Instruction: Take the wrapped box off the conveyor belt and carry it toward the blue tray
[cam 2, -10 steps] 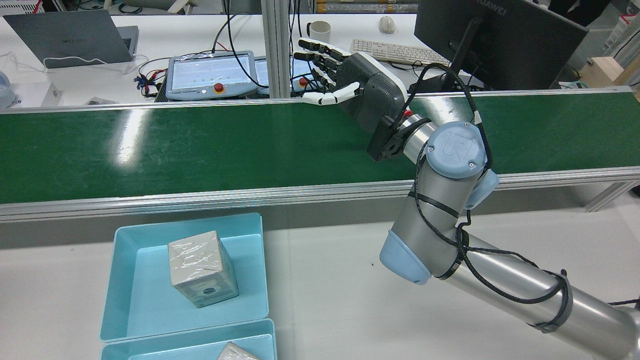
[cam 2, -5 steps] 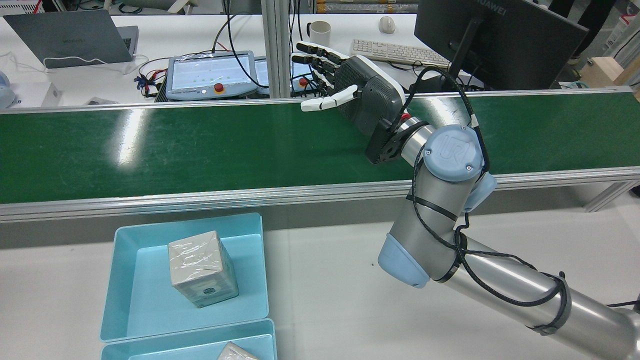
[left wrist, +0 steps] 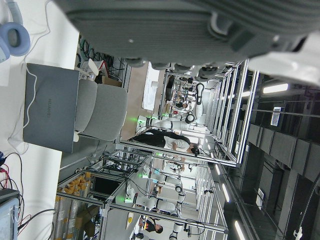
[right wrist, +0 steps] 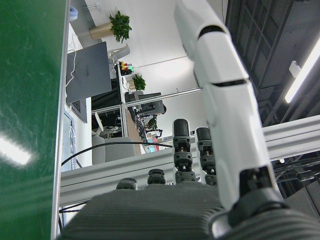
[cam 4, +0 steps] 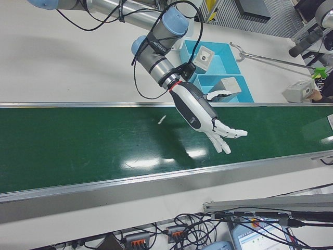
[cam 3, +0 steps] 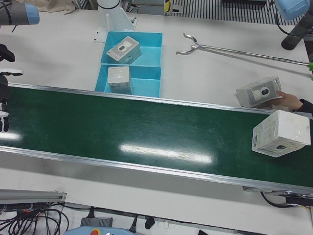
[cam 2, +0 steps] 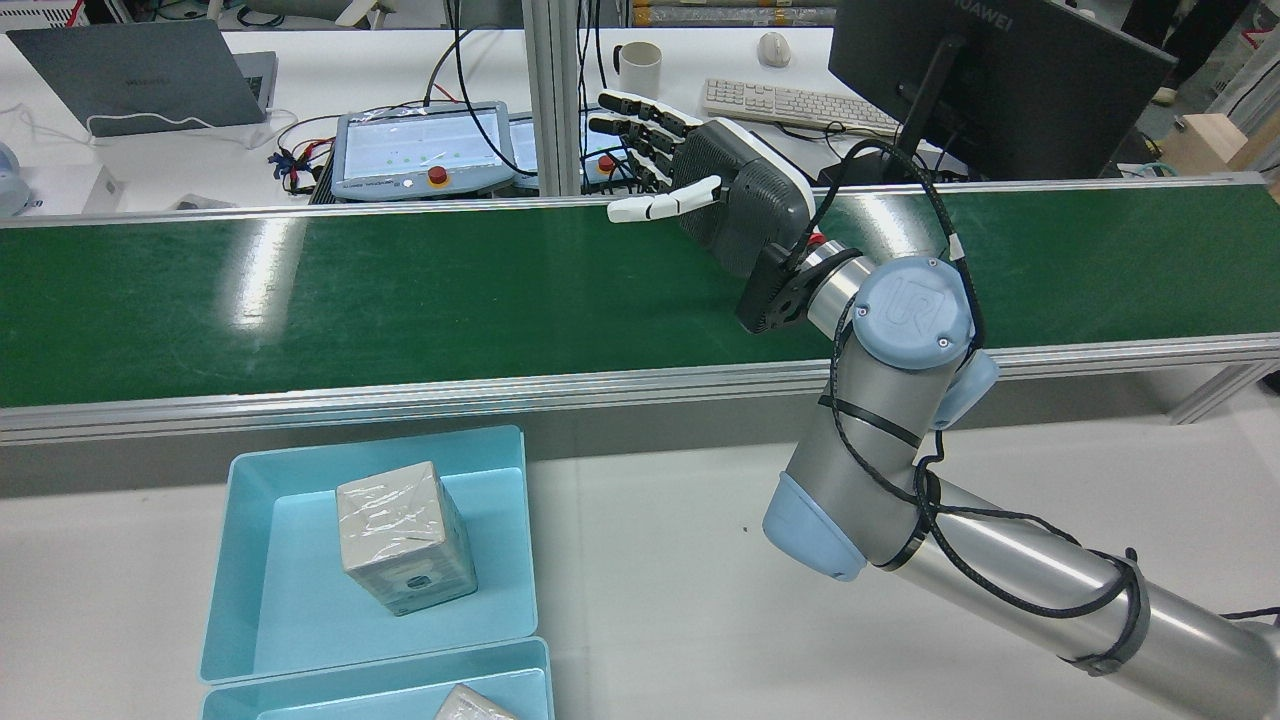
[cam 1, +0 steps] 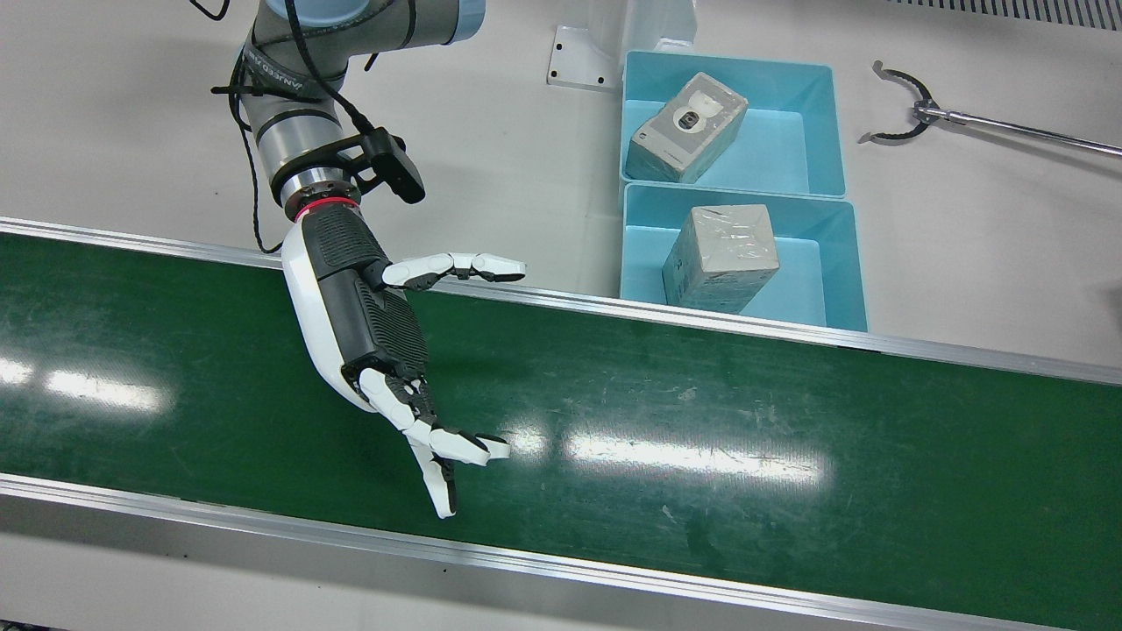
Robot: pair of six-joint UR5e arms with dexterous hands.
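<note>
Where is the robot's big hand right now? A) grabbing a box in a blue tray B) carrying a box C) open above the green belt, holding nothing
C: the right hand hovers over the conveyor belt with fingers spread, holding nothing.

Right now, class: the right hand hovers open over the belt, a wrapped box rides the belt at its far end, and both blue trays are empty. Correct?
Not quite. Each blue tray already holds a wrapped box, as the front view shows. The rest stands: the right hand is open over the belt, and the left-front view shows a box on it.
</note>
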